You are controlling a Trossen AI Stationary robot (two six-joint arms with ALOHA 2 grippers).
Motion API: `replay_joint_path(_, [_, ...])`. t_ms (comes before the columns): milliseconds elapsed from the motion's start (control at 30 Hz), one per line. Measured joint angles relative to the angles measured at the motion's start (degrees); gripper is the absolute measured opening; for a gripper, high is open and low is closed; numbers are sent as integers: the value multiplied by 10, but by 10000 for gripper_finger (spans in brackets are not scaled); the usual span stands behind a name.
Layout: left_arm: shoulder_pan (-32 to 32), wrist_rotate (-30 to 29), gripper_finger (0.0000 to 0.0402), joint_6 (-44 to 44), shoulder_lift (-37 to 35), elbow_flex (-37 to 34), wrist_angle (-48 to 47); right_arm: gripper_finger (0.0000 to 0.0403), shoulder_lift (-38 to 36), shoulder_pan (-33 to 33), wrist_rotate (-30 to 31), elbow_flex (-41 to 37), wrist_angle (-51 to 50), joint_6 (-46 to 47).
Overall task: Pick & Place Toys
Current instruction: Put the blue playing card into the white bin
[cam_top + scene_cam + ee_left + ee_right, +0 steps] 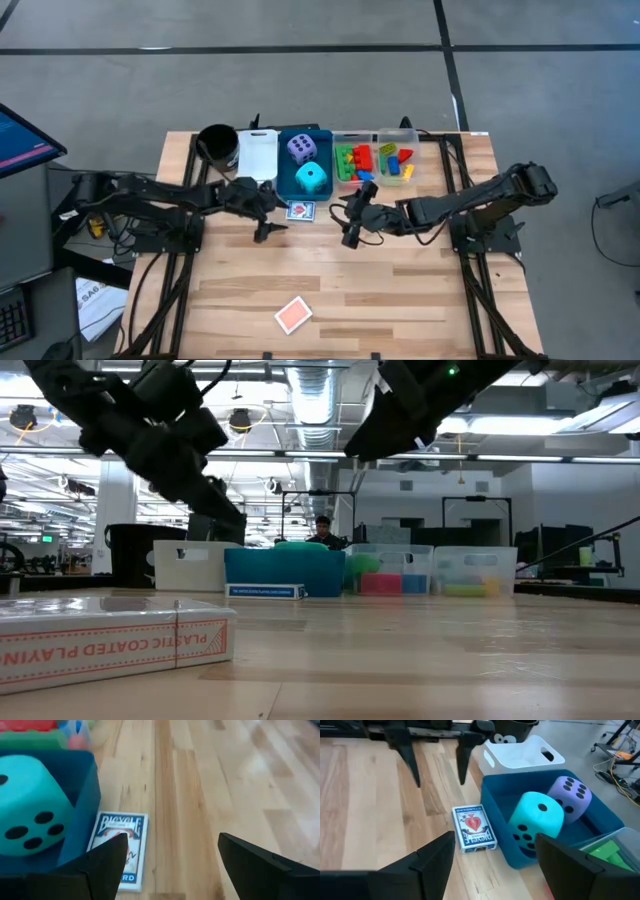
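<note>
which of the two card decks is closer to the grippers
The blue Bicycle deck, lying flat beside the blue bin, between the left gripper and right gripper. The red deck lies alone near the table's front edge.

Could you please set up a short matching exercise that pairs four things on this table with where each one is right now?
Things:
1. cyan die
2. blue card box
3. red card box
4. black cup

Places:
A. alone near the table's front edge
B. at the left end of the bin row
C. inside the blue bin
D. on the wood just in front of the blue bin

Pairs: 1-C, 2-D, 3-A, 4-B
</note>
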Motion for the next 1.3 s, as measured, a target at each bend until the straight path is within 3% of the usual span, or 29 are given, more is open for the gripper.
replay_joint_path(300, [0, -83, 304, 81, 49, -21, 3, 269, 0, -2, 0, 0, -4, -7])
replay_joint_path(833, [0, -131, 304, 97, 180, -23, 94, 269, 0, -45, -33, 0, 22, -8])
replay_joint_path(933, [0, -113, 304, 96, 197, -21, 109, 269, 0, -44, -36, 0, 25, -6])
replay_joint_path(1167, [-13, -4, 298, 81, 200, -23, 116, 269, 0, -43, -61, 0, 29, -4])
replay_joint_path(1300, [-30, -1, 294, 59, 200, -22, 123, 269, 0, -43, -61, 0, 29, -4])
